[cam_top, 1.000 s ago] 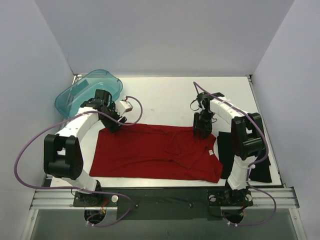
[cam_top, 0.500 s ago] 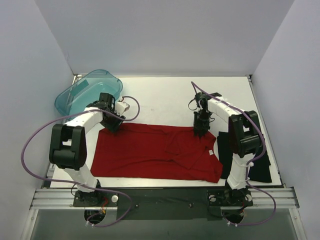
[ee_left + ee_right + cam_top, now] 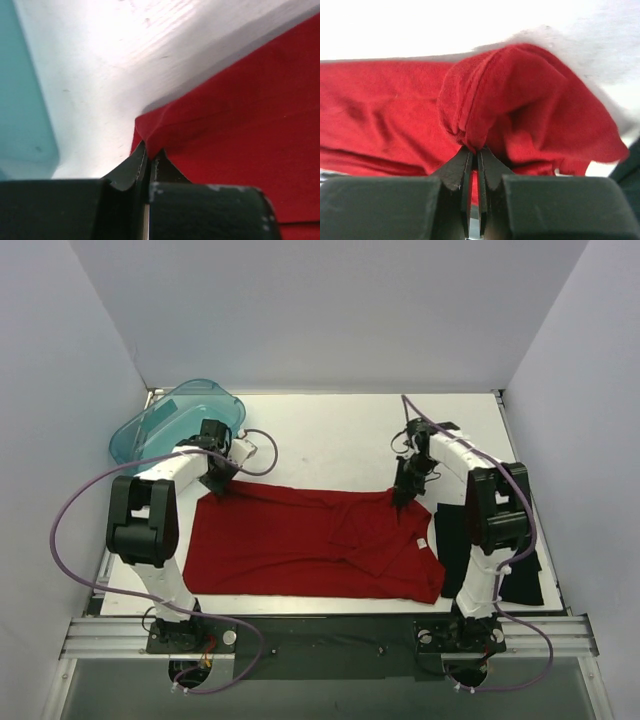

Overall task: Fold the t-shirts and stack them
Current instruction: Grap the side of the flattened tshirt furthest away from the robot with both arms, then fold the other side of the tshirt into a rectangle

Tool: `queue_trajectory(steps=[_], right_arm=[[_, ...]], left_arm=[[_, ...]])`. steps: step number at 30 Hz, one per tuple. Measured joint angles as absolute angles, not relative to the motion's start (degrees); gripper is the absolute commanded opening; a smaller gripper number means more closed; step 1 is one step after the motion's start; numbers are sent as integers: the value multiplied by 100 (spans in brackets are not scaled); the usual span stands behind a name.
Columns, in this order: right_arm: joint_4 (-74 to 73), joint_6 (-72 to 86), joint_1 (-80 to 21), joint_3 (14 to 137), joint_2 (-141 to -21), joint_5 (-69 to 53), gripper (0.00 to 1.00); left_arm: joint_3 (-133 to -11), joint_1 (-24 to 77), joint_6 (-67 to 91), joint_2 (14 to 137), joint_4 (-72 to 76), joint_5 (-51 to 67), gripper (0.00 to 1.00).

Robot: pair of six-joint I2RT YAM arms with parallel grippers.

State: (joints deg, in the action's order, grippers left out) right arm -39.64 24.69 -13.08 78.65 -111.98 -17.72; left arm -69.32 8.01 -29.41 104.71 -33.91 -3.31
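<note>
White table (image 3: 330, 435) fills the booth, plain pale walls on three sides, and we find the red t-shirt (image 3: 290, 545) spread sideways across its near half, still mostly open, with some cloth doubled over near the middle. The black t-shirt (image 3: 522, 580) lies as a compact dark shape at the near right, partly under the right arm; we cannot tell whether it is neatly folded. The teal tub (image 3: 165, 425) sits tipped at the far left corner, apart from the shirts. The left gripper (image 3: 148, 152) has its jaws pressed together on the far left corner of the red cloth, and the right gripper (image 3: 475, 150) pinches a bunched hem at the far right corner. We judge the task early to midway: the main fold of the red shirt is only being set up, and stacking it with the black one is left. Against a second ago, both arms have swung, the left one's upper link sitting higher, the right wrist further back. The pinched corners are not lifted yet, and the rest of the shirt lies as it did.
</note>
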Motion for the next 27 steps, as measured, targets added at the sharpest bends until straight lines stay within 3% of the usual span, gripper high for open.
queue_trajectory(steps=[7, 25, 27], right_arm=[[-3972, 2569, -624, 7931, -10160, -2845, 0], [-4792, 2399, -491, 7321, -8746, -4331, 0], [-4875, 2324, -491, 7083, -8637, -4370, 0]], left_arm=[[-6958, 685, -3811, 9837, -3498, -596, 0], [-5603, 784, -6001, 7846, -4305, -482, 0], [-5419, 797, -6099, 7762, -4438, -379, 6]])
